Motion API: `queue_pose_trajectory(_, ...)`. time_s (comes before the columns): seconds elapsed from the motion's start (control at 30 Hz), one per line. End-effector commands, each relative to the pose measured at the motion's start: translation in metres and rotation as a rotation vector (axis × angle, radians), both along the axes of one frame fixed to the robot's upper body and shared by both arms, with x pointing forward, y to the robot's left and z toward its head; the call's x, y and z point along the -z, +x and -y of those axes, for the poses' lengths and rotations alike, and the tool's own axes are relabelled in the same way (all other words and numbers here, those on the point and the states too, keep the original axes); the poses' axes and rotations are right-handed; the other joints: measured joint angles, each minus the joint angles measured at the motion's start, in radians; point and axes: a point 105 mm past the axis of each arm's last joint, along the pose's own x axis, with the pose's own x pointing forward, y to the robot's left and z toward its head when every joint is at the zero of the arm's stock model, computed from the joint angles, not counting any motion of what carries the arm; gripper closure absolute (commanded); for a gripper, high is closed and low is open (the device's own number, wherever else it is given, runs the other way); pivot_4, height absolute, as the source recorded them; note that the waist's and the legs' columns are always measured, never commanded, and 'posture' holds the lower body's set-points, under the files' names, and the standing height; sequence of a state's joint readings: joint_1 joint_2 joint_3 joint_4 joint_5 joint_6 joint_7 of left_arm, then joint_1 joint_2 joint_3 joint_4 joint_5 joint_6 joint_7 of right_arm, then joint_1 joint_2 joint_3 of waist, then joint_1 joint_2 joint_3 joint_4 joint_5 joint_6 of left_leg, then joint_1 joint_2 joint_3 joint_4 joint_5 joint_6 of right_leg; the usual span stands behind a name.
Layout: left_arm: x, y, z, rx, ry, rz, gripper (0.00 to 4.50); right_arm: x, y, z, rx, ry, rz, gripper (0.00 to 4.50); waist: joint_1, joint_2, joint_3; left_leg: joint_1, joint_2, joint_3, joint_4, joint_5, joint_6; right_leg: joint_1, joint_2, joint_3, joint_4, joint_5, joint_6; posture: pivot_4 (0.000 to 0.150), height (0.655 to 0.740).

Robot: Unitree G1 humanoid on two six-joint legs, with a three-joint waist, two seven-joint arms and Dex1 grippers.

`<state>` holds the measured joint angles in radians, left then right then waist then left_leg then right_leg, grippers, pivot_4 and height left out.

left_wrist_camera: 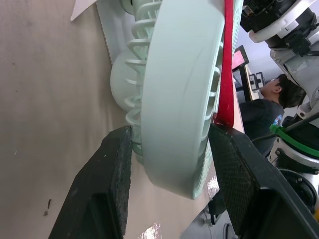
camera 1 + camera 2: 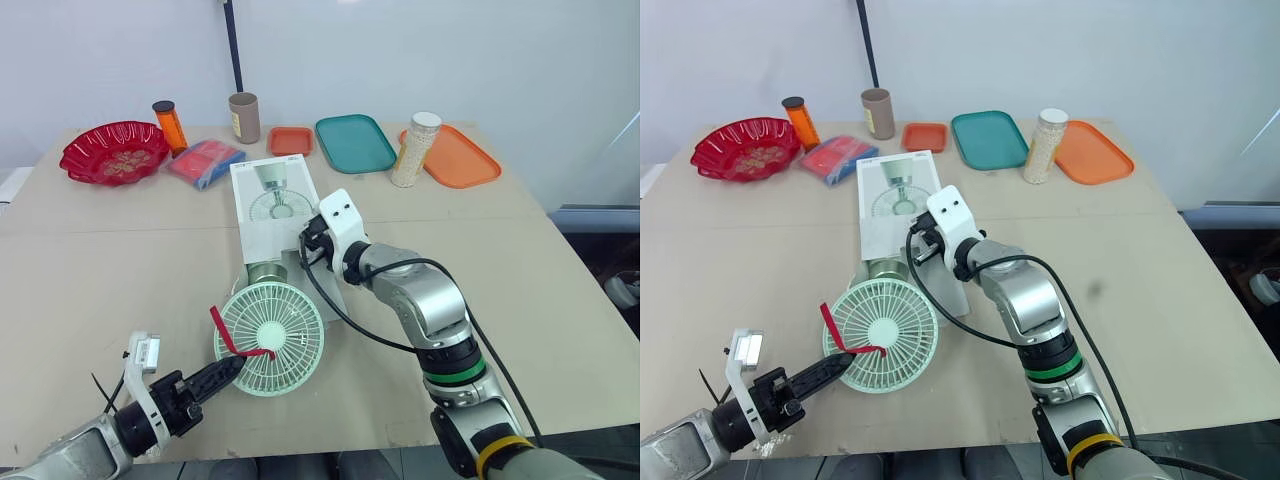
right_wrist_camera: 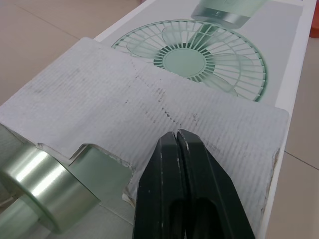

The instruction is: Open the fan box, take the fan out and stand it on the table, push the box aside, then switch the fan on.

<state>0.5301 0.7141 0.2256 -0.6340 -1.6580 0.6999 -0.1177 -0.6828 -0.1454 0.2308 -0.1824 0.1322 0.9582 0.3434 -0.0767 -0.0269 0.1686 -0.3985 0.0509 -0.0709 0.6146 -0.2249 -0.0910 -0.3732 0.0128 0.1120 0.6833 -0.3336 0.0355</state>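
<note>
Left tool [image 2: 231, 369] astride fan [image 2: 270, 336] rim, fan base at box [image 2: 276, 203] mouth.

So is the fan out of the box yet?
Partly. The fan head is outside the box, over the table; its silver base sits under the open flap.

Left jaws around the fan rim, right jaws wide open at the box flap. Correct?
Not quite. The right gripper has its jaws shut, tips together, at the box flap; the right wrist view shows it. The left gripper does have its jaws around the fan rim.
</note>
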Motion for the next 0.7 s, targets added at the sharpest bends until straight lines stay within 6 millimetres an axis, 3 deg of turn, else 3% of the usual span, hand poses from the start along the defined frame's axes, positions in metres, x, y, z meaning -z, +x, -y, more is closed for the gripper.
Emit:
queue_pose_trajectory(0.03,0.033,-0.007,-0.023,-0.050,0.085,-0.124,1.55,0.008,0.000,0.005,0.020,-0.020,-0.027,4.50,-0.001,0.000,0.000,0.000,0.000,0.000,0.000,0.000,0.000,0.000,0.000,0.000,0.000,0.000,0.000,0.150,0.7400)
queue_pose_trajectory(0.1,0.028,-0.005,-0.022,-0.048,0.072,-0.099,1.51,0.009,-0.001,0.005,0.019,-0.021,-0.028,4.50,-0.002,0.000,0.000,0.000,0.001,0.000,0.000,0.000,0.000,-0.001,0.000,0.000,0.000,0.000,0.000,0.150,0.7400)
queue_pose_trajectory(0.27,0.020,0.001,-0.021,-0.048,0.058,-0.059,0.06,0.010,-0.001,0.004,0.017,-0.021,-0.026,4.50,0.003,0.002,0.003,0.000,-0.001,-0.001,0.000,0.000,0.000,-0.003,-0.001,0.000,0.000,-0.002,0.005,0.150,0.7400)
queue_pose_trajectory(0.53,0.010,0.004,-0.024,-0.044,0.006,-0.010,0.06,0.011,-0.001,0.003,0.013,-0.017,-0.024,4.50,0.002,0.003,0.004,-0.003,-0.001,-0.001,0.000,0.000,0.000,-0.001,-0.001,0.001,0.000,-0.001,0.005,0.150,0.7400)
queue_pose_trajectory(0.7,-0.004,0.012,-0.039,-0.084,-0.018,0.056,0.06,0.011,-0.003,0.002,0.008,-0.018,-0.024,4.50,0.002,0.002,0.004,-0.003,-0.001,-0.001,0.000,0.000,0.000,-0.002,0.000,0.000,0.000,-0.001,0.005,0.150,0.7400)
